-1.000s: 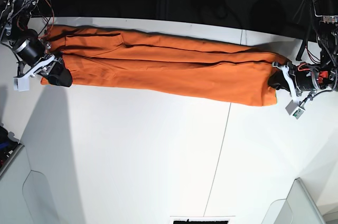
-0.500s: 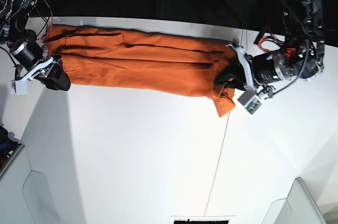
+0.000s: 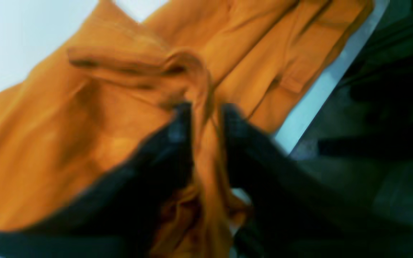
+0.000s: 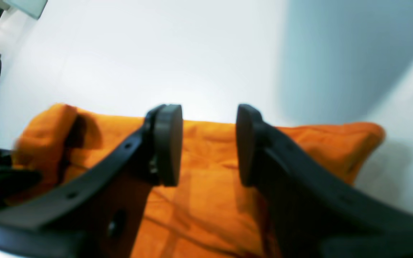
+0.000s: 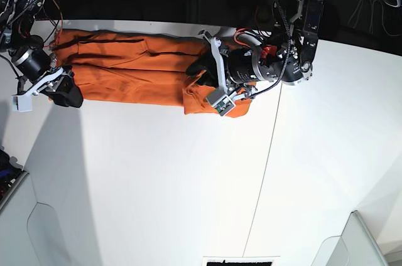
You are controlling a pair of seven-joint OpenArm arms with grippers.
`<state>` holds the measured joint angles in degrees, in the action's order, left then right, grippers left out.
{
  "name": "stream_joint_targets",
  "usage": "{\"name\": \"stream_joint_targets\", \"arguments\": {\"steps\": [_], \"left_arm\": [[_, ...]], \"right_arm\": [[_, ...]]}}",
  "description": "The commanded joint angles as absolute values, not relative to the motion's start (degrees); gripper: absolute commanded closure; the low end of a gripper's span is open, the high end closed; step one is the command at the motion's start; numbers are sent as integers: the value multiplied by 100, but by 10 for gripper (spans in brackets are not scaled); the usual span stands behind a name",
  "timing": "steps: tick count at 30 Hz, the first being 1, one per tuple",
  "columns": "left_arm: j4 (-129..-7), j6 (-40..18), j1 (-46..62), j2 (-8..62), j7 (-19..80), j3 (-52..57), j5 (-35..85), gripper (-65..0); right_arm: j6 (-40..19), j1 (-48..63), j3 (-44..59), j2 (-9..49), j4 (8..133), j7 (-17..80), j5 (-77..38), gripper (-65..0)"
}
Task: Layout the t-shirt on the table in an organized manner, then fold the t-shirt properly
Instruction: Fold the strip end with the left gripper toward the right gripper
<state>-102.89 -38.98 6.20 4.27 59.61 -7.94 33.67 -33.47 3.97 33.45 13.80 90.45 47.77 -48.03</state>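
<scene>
The orange t-shirt lies as a long narrow strip along the far side of the white table, with its right end folded back over itself. My left gripper hovers over that doubled end. In the blurred left wrist view its fingers stand apart, and a ridge of the t-shirt runs between them. My right gripper is at the shirt's left end. In the right wrist view it is open just above the cloth, with nothing between its pads.
A thin dark seam crosses the table right of centre. Grey bins sit at the near left corner and the near right corner. The table's far edge borders a dark area with cables.
My left gripper carried the shirt's right end leftwards over the rest, doubling it back, and its fingers have parted. The right gripper has stayed at the left end.
</scene>
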Motion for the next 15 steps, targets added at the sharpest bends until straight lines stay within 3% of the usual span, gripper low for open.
{"name": "stream_joint_targets", "arguments": {"steps": [1, 6, 11, 15], "left_arm": [[-10374, -3918, 554, 375, 5819, -797, 3494, -263], [-10374, -3924, 556, 349, 5800, -797, 4276, -287], [-10377, -3924, 554, 349, 5822, -797, 4753, -286], [-10394, -3927, 556, 353, 5854, -716, 4759, -286]], "right_arm": [[-3369, 336, 3509, 1474, 9220, 4672, -4984, -246], [-3369, 353, 4217, 1503, 9515, 4873, -5059, -247], [-3369, 674, 4401, 1833, 9472, 4821, -4893, -387], [-3367, 1074, 4397, 2040, 9360, 4775, -4845, -397]]}}
